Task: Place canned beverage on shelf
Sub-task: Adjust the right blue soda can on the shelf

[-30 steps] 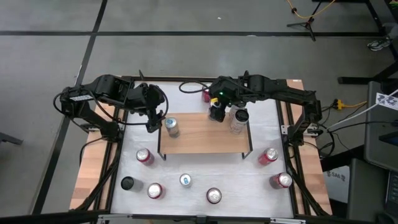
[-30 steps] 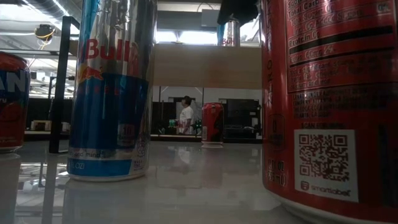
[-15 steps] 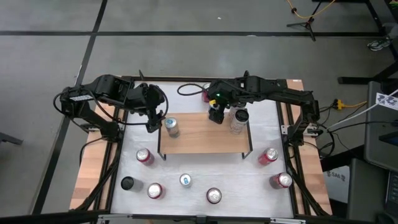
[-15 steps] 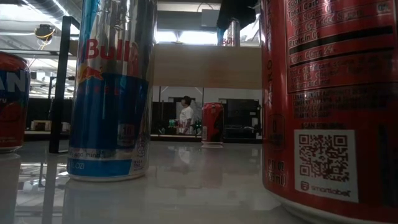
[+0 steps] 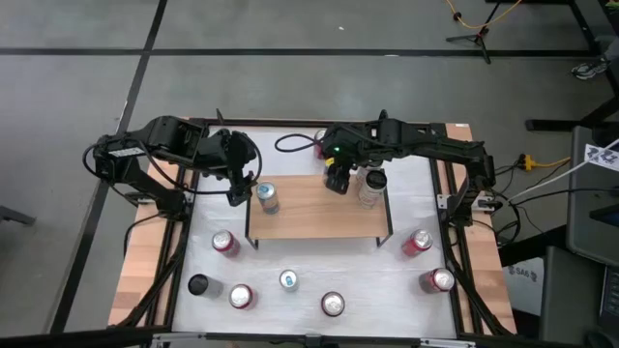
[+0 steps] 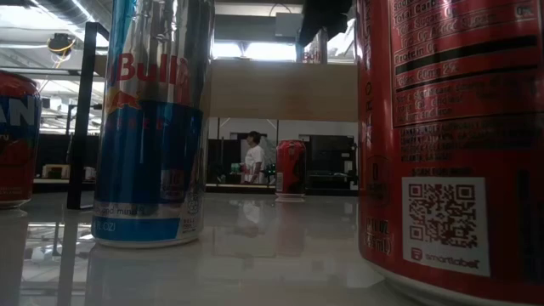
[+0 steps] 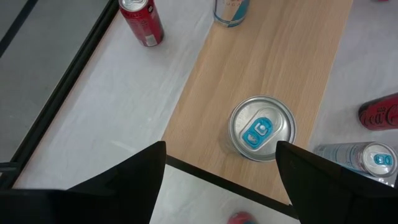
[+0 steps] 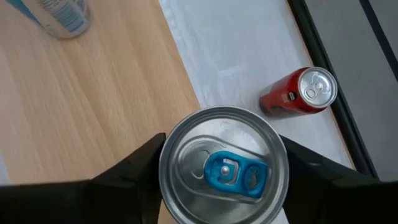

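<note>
The shelf (image 5: 319,217), a light wooden board on thin black legs, stands mid-table. A silver can with a blue tab (image 8: 224,168) stands upright near the board's far edge, and my right gripper (image 5: 337,182) is shut on it. The low view shows this can (image 6: 316,49) on the board under the dark gripper. A second blue-tabbed can (image 7: 261,127) stands at the board's left end. My left gripper (image 7: 221,146) hovers open above and beside that can, touching nothing. A third can (image 5: 368,193) stands on the board to the right of my right gripper. My right gripper pinches the silver can between its two fingers (image 8: 134,180), one on each opposite side of the upper wall just under the rim (image 8: 169,177). The fingers come from above, slanting down. The can stands upright with its base on the shelf's board.
Several red cans stand on the white table around the shelf, among them (image 5: 224,243), (image 5: 418,242) and one behind the shelf (image 5: 320,147). A blue can (image 5: 288,280) and a black can (image 5: 198,285) stand near the front. A person stands in the room beyond (image 6: 253,160).
My right gripper has tipped a little and sunk slightly over the silver can on the shelf. The can has stayed where it was.
</note>
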Available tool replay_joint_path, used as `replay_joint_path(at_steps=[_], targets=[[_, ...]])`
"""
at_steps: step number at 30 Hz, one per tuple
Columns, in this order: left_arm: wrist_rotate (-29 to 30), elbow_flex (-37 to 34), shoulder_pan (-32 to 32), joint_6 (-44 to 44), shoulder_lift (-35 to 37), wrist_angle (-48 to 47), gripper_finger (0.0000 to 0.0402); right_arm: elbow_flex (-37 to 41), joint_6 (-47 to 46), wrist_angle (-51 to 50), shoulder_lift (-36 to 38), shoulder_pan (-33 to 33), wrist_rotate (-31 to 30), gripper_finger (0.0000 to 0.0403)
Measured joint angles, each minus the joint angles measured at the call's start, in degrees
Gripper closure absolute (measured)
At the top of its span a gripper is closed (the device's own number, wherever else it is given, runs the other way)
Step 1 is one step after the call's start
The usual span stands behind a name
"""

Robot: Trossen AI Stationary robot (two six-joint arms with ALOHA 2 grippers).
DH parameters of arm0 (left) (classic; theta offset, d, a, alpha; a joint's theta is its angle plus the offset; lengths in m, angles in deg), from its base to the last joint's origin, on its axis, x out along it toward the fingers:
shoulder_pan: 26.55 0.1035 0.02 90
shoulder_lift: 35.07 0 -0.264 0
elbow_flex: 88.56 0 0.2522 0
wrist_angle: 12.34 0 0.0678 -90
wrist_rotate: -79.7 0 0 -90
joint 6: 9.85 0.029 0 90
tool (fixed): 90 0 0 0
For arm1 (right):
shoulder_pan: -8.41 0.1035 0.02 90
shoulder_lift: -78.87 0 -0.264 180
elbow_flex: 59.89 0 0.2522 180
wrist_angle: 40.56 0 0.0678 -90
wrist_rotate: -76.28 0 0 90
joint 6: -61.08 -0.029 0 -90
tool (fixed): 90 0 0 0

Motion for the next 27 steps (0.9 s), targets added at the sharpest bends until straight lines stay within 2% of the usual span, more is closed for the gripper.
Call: replay_joint_path(at_steps=[4,8,19,27], targets=[[0.0,0.0,0.0,0.0,0.0,0.0,0.0106,-0.1,2.9,-0.1,0.0,0.0,3.0,0.0179],[0.0,0.0,0.0,0.0,0.0,0.0,0.0106,-0.2,4.8,-1.5,0.0,-0.1,5.0,0.0164],[0.0,0.0,0.0,0.0,0.0,0.0,0.0106,-4.5,11.5,-9.0,-0.3,-1.2,6.1,0.0170],[0.0,0.0,0.0,0.0,0.0,0.0,0.0106,-4.6,15.5,-11.0,-0.2,-2.0,7.0,0.0165]])
